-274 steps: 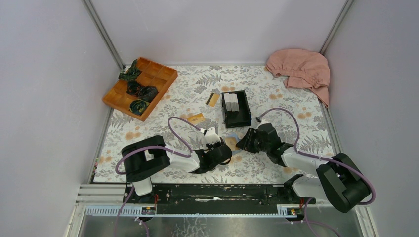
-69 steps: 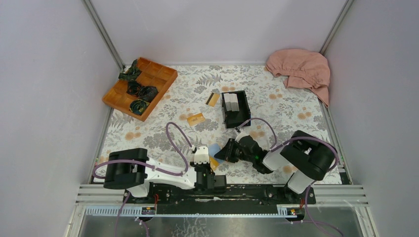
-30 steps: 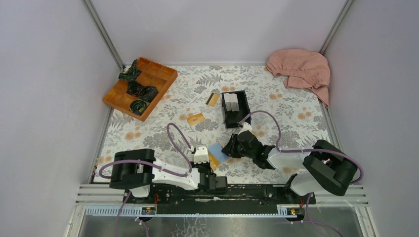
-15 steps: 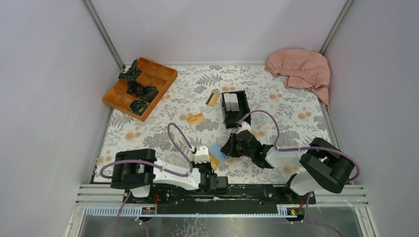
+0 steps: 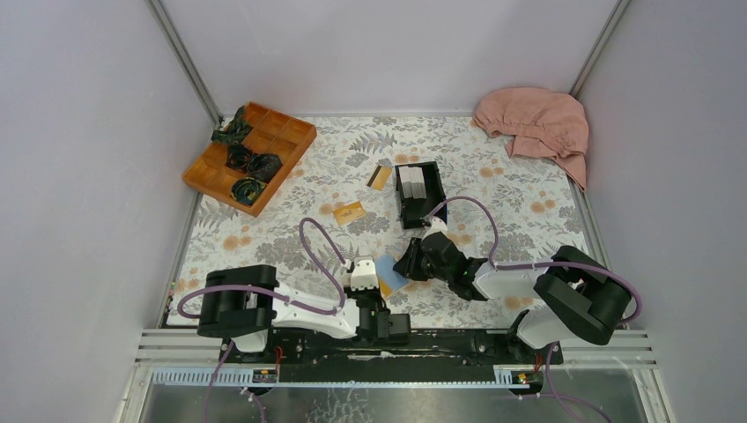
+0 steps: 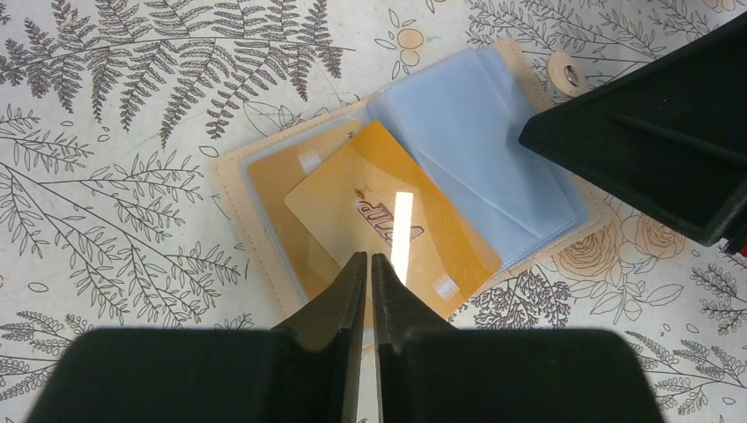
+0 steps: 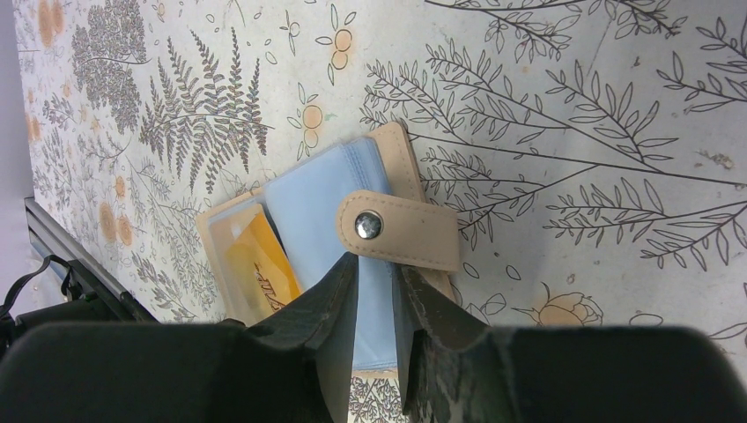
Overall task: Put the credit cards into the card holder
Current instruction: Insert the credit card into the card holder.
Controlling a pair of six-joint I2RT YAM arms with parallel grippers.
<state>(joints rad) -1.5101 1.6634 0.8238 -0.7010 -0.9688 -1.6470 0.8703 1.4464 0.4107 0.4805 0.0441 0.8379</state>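
One credit card (image 6: pixel 388 211) sits partly in the open card holder (image 6: pixel 225 185), at the table's (image 5: pixel 528 229) front. The left gripper (image 6: pixel 368 264), almost closed, touches the card's edge. The right gripper (image 7: pixel 377 291), narrowly open, presses on the blue sleeves (image 7: pixel 308 203). A plain card (image 5: pixel 350 211) and a black-banded card (image 5: pixel 380 177) remain outside.

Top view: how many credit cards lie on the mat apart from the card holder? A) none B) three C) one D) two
D: an orange card lies alone and a black-banded card lies beside the black box, both apart from the card holder.
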